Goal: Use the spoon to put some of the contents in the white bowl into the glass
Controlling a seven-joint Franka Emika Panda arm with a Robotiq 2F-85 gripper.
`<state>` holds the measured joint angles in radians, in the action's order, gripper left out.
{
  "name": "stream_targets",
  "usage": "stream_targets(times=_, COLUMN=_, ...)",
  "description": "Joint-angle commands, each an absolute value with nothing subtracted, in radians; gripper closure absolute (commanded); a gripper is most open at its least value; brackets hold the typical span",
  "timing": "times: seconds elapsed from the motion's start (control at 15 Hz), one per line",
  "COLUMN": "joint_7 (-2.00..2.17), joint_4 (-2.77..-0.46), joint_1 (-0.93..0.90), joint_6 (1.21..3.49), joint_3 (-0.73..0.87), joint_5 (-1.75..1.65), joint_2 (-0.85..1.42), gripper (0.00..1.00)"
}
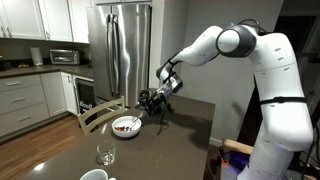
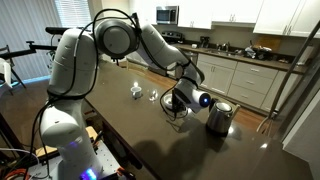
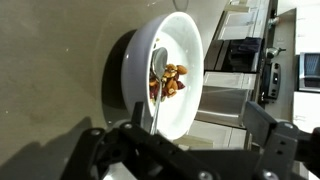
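My gripper (image 1: 150, 100), wide open and empty, hangs at one o'clock of the white bowl (image 1: 126, 127). The spoon (image 3: 158, 62) lies inside the bowl, the glass (image 1: 104, 154) stands at seven o'clock, and a kettle (image 2: 219, 117) is near.

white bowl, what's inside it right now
In the wrist view the white bowl holds a small heap of brown bits and the spoon, whose scoop end lies against them. The bowl's floor under the heap and spoon is covered.
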<state>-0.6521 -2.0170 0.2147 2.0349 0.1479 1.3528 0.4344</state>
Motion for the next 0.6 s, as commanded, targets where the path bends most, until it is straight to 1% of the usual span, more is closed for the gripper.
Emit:
stream_targets(times=0.0, joint_7=-0.672, joint_4=-1.959, joint_1=0.221, joint_6=2.005, joint_3=0.152, joint_5=1.313, joint_2=0.480, gripper=0.00)
stream_targets(times=0.4, joint_7=-0.658, joint_4=-1.869, joint_1=0.229, joint_6=2.004, joint_3=0.144, joint_5=1.251, joint_2=0.538, gripper=0.00)
stream_targets(times=0.47, joint_7=-0.659, joint_4=-1.858, joint_1=0.231, joint_6=2.004, joint_3=0.143, joint_5=1.250, joint_2=0.544, gripper=0.25)
stream_targets(times=0.53, joint_7=-0.662, joint_4=-1.852, joint_1=0.231, joint_6=2.008, joint_3=0.140, joint_5=1.252, joint_2=0.549, gripper=0.27)
